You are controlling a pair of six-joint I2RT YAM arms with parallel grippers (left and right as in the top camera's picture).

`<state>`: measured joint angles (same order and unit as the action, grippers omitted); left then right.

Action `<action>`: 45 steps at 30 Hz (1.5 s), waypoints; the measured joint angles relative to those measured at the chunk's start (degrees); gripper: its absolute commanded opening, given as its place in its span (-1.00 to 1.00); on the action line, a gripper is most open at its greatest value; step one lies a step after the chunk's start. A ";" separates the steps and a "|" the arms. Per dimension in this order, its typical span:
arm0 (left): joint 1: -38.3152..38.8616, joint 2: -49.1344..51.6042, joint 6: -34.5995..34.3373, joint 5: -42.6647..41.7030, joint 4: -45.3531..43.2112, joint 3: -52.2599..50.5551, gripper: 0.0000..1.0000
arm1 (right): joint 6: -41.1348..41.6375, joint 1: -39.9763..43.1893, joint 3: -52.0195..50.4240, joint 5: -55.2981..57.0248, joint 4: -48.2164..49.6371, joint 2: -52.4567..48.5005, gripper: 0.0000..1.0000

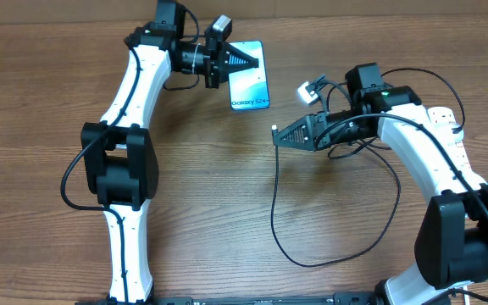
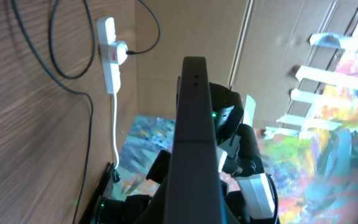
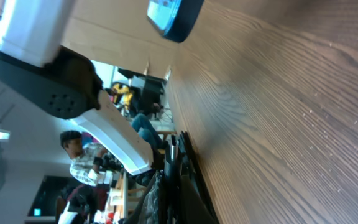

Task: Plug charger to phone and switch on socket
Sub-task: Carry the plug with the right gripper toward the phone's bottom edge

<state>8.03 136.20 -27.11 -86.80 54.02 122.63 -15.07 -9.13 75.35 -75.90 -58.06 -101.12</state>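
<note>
Phone [image 1: 252,85] is held up above the table [image 1: 210,195], screen up, at the far side. The left gripper [image 1: 251,59] points over its far end, fingers pressed together, the phone between them. Across the way, the right gripper [image 1: 280,137] is closed too, its tip right at the loose end of the charger [image 1: 272,195]; pinched or only touching, I cannot tell. The cable loops wide towards the near edge. The socket [image 2: 111,73] sits behind the right arm, white plug [image 2: 122,50] in.
</note>
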 measured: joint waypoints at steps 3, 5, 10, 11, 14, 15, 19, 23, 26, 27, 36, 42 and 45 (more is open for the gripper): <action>-0.28 0.00 0.00 0.52 0.00 0.00 -0.92 | 0.04 0.09 0.00 -1.20 0.81 0.00 -0.93; 0.11 0.02 -0.02 0.63 -0.11 0.00 -0.92 | 0.07 0.02 0.00 -1.68 1.36 0.00 -0.93; 1.88 0.00 -0.02 0.20 -1.77 0.00 -0.92 | 0.07 0.02 0.00 -2.84 1.55 0.00 -0.93; 2.29 0.00 -0.02 0.20 -1.81 0.00 -0.92 | 0.07 0.02 0.00 -3.15 1.66 0.00 -0.93; 3.26 0.00 -0.02 0.20 -1.99 0.00 -0.91 | 0.13 0.02 0.00 -3.93 1.92 0.00 -0.93; 3.48 0.02 -0.04 0.17 -1.99 0.00 -0.92 | 0.07 0.02 0.00 -4.13 1.90 0.00 -0.93; 4.13 0.00 -0.07 -0.02 -2.12 0.00 -0.92 | 0.09 0.02 0.00 -4.66 1.92 0.00 -0.93; 4.13 0.00 -0.22 -0.04 -3.45 0.00 -0.92 | 0.09 0.02 0.00 -4.92 1.92 0.00 -0.93; 4.11 0.00 -0.24 -0.17 -3.50 0.00 -0.92 | 0.11 0.02 0.00 -5.35 1.68 0.00 -0.93; 4.11 0.00 -0.24 -0.17 -3.50 0.00 -0.91 | 0.11 0.02 0.00 -5.62 1.49 0.00 -0.93; 4.11 0.00 -0.24 -0.20 -3.48 0.00 -0.92 | 1.11 0.02 0.00 -6.23 -0.98 0.00 -0.93; 4.11 0.00 -0.31 -0.20 -3.48 0.00 -0.92 | 1.60 0.02 0.00 -6.27 -3.08 0.00 -0.93; 4.11 0.00 -0.42 -0.20 -3.50 0.00 -0.92 | 1.62 0.02 0.00 -6.27 -3.13 0.00 -0.93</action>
<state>12.14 136.20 -27.53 -87.00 50.52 122.63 -13.45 -9.10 75.35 -82.17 -61.19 -101.12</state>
